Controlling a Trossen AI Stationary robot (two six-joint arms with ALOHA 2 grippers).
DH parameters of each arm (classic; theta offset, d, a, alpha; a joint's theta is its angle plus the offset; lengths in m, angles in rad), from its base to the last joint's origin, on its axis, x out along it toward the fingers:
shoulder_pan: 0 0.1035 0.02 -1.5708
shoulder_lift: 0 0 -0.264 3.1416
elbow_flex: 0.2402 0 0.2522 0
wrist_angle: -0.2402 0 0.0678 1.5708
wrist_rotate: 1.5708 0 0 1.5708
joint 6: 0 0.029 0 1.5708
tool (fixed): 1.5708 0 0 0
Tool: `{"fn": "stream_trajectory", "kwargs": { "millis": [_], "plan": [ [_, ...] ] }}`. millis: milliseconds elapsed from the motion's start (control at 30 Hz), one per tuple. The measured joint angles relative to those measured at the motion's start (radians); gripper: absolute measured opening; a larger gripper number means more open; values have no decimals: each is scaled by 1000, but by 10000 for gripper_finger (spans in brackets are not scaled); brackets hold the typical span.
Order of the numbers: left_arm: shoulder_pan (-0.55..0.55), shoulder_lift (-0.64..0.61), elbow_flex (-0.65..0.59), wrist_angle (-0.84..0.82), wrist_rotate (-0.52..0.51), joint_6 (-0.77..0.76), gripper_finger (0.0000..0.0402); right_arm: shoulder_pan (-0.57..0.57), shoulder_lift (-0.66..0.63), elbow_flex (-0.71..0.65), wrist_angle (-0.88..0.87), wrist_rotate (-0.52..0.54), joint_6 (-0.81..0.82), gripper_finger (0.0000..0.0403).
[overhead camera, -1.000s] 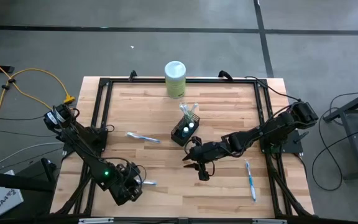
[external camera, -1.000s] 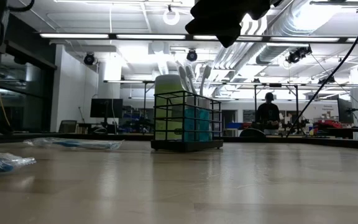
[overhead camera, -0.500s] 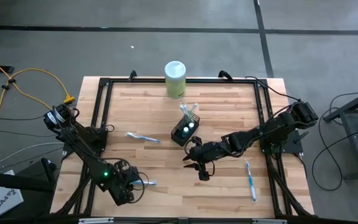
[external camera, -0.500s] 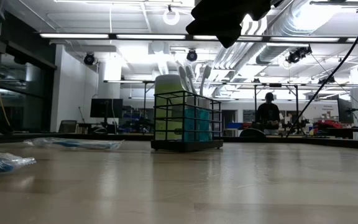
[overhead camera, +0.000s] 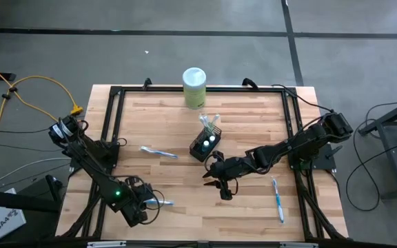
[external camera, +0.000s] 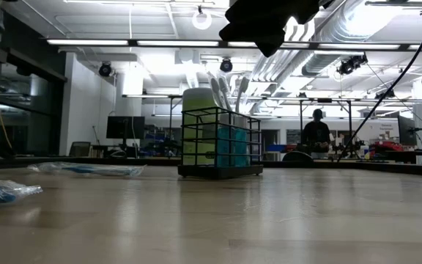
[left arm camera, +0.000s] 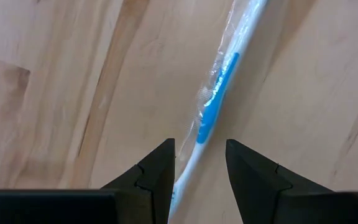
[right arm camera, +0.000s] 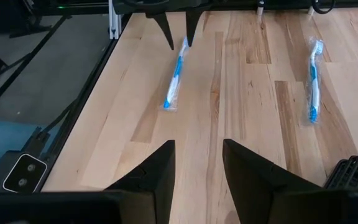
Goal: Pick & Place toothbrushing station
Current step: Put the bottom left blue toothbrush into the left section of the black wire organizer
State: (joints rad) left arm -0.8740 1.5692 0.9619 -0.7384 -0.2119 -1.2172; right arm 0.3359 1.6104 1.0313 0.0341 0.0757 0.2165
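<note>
Since the earlier frame the left gripper (overhead camera: pixel 151 202) has edged slightly left at lower left, fingers spread astride a wrapped toothbrush (left arm camera: pixel 219 102), while the right gripper (overhead camera: pixel 222 187) stays open beside the unmoved mesh holder (overhead camera: pixel 205 146) at centre.

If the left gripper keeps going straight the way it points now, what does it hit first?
Most likely the wrapped toothbrush lying on the table: the left gripper is open, its fingers astride the brush's head end. How high it stands above the brush is unclear.

The left pincer (left arm camera: pixel 197 163) hides the wrapped toothbrush's (left arm camera: pixel 219 96) lower end.
</note>
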Motion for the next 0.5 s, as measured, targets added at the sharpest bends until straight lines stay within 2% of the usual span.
{"fn": "stream_trajectory", "kwargs": {
  "millis": [333, 500],
  "plan": [
    [-31, 0, 0, -61, -3, -34, 138, 0, 0, 0, 0, 0, 0, 125],
    [-29, 0, 0, -73, -8, 1, 138, 0, 0, 0, 0, 0, 21, 125]
  ]
}}
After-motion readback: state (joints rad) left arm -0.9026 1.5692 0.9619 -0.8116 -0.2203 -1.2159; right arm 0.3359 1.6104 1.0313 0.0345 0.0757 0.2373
